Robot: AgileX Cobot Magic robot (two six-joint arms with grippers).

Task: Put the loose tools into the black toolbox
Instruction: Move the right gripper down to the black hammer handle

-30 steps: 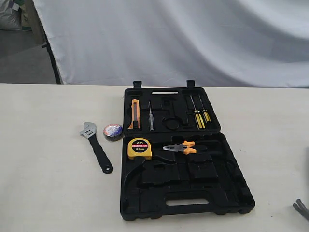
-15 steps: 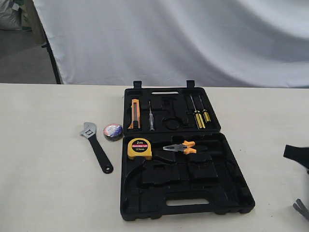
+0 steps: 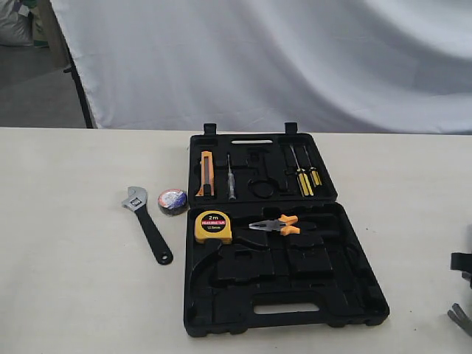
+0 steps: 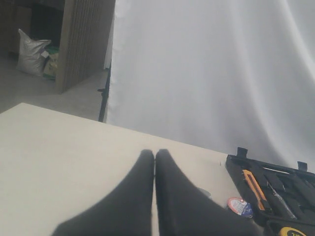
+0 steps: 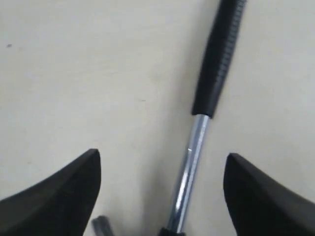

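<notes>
Squarely at centre frame, the black toolbox [image 3: 346, 289] lay open on a cream tabletop [image 3: 74, 302] backed by a hanging white sheet [image 3: 258, 59], the adjustable wrench [image 3: 147, 225] and tape roll [image 3: 172, 200] just left of it. The left gripper [image 4: 155, 153] had its fingers pressed together; the right gripper [image 5: 162, 155] hung spread apart over the claw hammer [image 5: 190, 164] on the tabletop.

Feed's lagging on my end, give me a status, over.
Left hand shut, empty. Right hand open, straddling hammer. Wrench, tape roll loose beside open toolbox. Nothing seen blocking.
</notes>
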